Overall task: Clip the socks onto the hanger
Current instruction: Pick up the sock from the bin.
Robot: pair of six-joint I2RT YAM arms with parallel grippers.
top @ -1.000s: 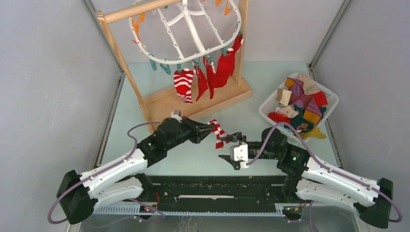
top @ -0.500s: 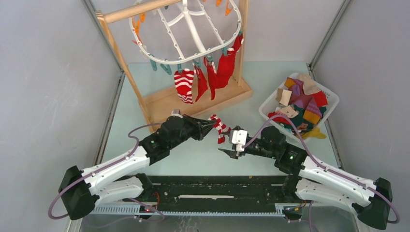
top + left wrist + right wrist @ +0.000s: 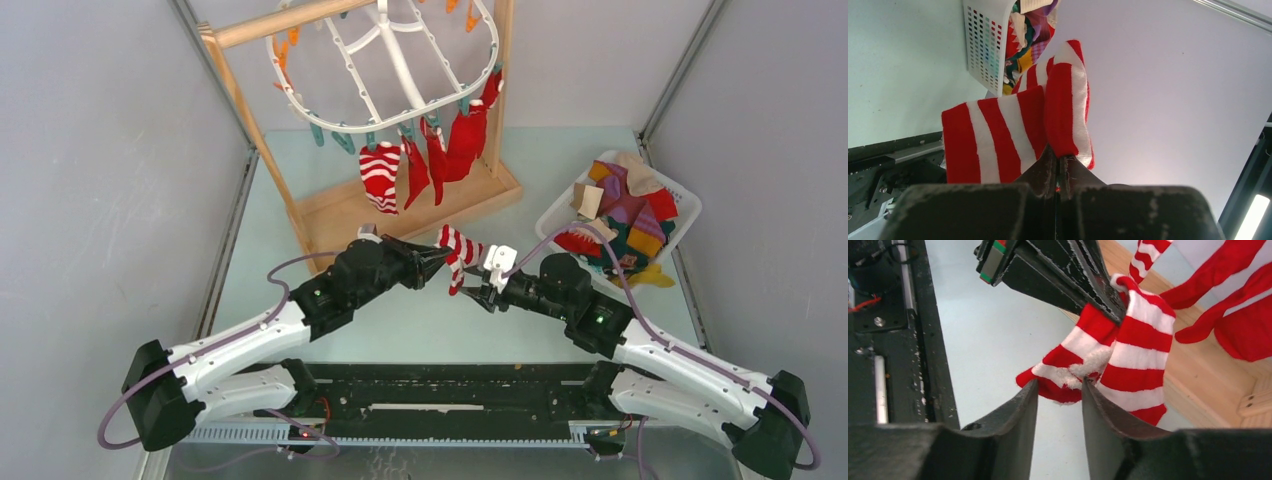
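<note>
Wooden stand (image 3: 335, 215) with tray base at the far edge toward the left, white perforated basket (image 3: 556, 213) by the right edge, black rail (image 3: 450, 384) along the near edge, pale green tabletop (image 3: 560, 160)

Top-down + wrist close-ups, same sock (image 3: 993, 140)

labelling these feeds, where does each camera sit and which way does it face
Top external: above, behind the bases, facing down at hanger and basket; both arms show.
Left wrist: on left arm, facing striped sock and basket; left end effector shows, shut.
Right wrist: on right arm, facing the sock and wooden stand; right end effector shows, open.
Shared: all see the striped sock.
</note>
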